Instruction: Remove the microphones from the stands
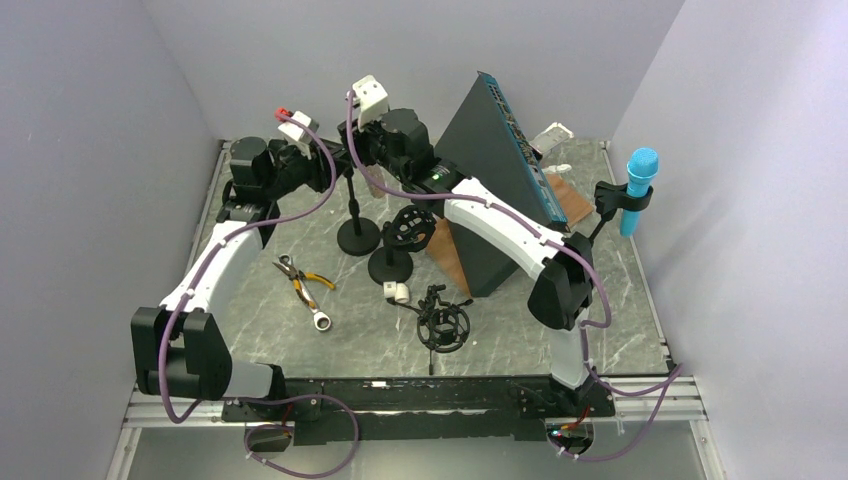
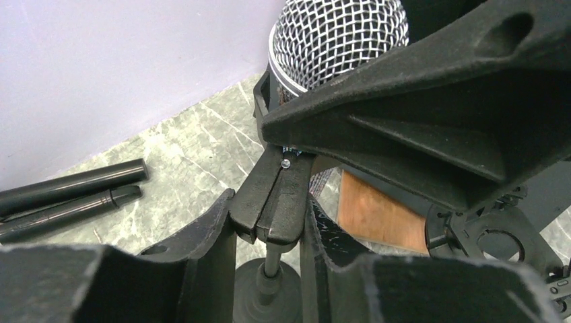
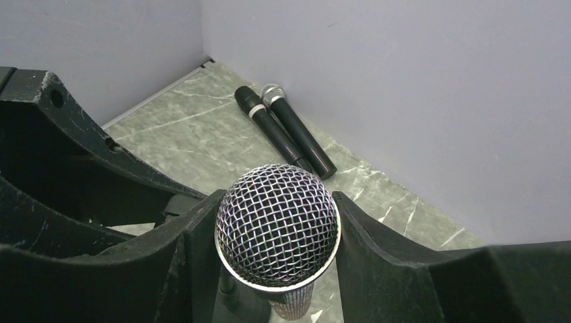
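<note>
A microphone with a silver mesh head [image 3: 277, 225] sits in the black clip [image 2: 276, 202] of a thin stand [image 1: 353, 205] with a round base [image 1: 358, 238] at the back of the table. My right gripper [image 3: 273, 202] is shut on the microphone's head, with one finger pressed against each side. My left gripper [image 2: 269, 222] is shut on the stand's clip just below it, above the pole. In the top view both grippers, left [image 1: 335, 160] and right [image 1: 362, 150], meet at the stand's top and hide the microphone's head. The mesh head also shows in the left wrist view [image 2: 337, 37].
Two dark microphones [image 3: 283, 131] lie by the back wall. A second stand with a shock mount [image 1: 405, 240], a loose shock mount [image 1: 443, 325], pliers [image 1: 300, 280] and a wrench [image 1: 320, 318] lie nearer. A dark wedge panel [image 1: 500, 170] stands to the right. A blue microphone [image 1: 638, 185] is at the far right.
</note>
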`<state>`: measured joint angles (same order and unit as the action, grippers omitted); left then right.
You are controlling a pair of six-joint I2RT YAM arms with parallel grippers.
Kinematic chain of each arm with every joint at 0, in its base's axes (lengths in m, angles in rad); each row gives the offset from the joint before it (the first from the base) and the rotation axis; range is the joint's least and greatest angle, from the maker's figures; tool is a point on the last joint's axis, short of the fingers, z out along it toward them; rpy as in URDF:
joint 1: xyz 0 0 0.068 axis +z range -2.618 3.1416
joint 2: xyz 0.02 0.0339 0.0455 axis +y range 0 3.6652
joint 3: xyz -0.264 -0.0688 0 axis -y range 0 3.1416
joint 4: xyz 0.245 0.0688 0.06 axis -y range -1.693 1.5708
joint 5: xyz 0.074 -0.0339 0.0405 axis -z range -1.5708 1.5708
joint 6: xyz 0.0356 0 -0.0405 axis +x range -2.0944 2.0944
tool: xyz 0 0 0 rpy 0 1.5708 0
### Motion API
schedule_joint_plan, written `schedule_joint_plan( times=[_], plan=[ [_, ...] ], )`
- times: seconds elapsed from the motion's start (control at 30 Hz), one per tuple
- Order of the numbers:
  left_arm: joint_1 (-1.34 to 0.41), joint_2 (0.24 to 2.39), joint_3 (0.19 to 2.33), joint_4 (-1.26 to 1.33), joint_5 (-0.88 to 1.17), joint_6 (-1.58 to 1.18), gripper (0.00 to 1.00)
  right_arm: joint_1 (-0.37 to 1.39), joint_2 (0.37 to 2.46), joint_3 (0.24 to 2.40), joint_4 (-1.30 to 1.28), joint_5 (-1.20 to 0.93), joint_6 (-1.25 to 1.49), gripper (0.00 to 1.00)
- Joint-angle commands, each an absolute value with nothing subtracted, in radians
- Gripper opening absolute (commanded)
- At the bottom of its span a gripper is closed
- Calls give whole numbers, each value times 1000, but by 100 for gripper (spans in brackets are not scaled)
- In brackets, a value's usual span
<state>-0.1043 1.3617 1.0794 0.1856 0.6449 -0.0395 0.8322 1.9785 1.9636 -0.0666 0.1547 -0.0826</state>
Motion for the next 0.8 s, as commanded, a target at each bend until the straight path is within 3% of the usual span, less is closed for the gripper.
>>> schedule_joint_plan(
  times=[0.0,0.23,0.47,0.53,0.67,0.73,0.77],
  plan=[
    [-99,1346,1067,187,667,-18,0,833,1934,2014,-35,204,-117,0],
    [-100,1338,1037,163,663,-12,0,781,1899,2030,-19,315,-103,0],
    [-100,1350,1045,143,670,-12,0,662,1812,1986,-39,251,-22,0],
    [-100,1351,1060,127,669,-19,5,642,1762,1929,-33,244,-25,0],
    [-100,1353,1075,130,680,-51,27,618,1641,1803,-18,212,-17,0],
    [-100,1354,1075,138,683,-64,28,616,1590,1747,-17,197,-15,0],
    [-100,1358,1077,137,680,-65,23,617,1567,1729,-17,186,-14,0]
  ],
)
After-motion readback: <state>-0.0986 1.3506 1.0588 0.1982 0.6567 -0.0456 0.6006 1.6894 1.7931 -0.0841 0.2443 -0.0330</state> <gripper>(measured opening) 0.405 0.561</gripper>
